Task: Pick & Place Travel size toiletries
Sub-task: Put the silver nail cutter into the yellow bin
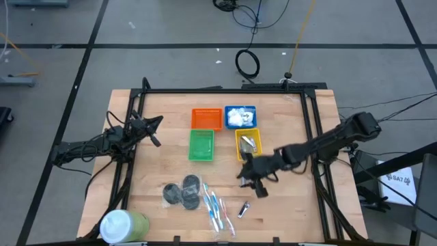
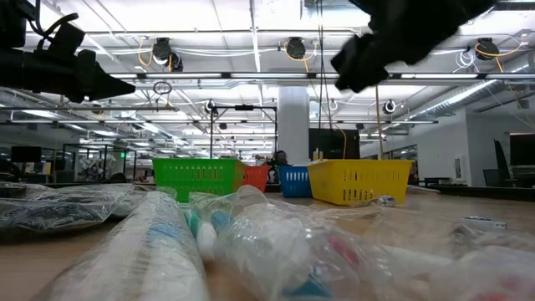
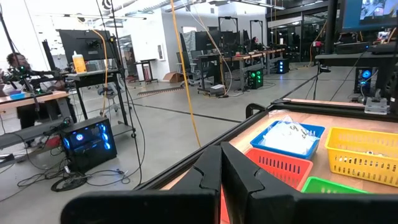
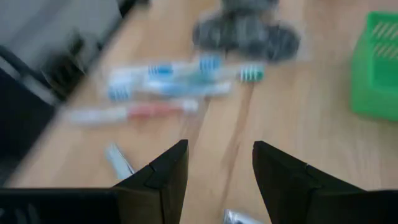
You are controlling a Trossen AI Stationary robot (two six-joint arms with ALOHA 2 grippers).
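While the right gripper (image 1: 254, 179) hovers just beyond the clipper (image 1: 244, 209) with jaws parted and empty, it should centre over it before descending.

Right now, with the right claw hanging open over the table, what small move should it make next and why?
Probably lower the right claw toward the loose silver clipper just ahead of it. The claw is open and empty, the yellow basket already holds clippers, and this one lies on the table.

Orange basket (image 1: 206, 119), blue basket (image 1: 240, 117), yellow basket (image 1: 248, 143), green basket (image 1: 201, 145).
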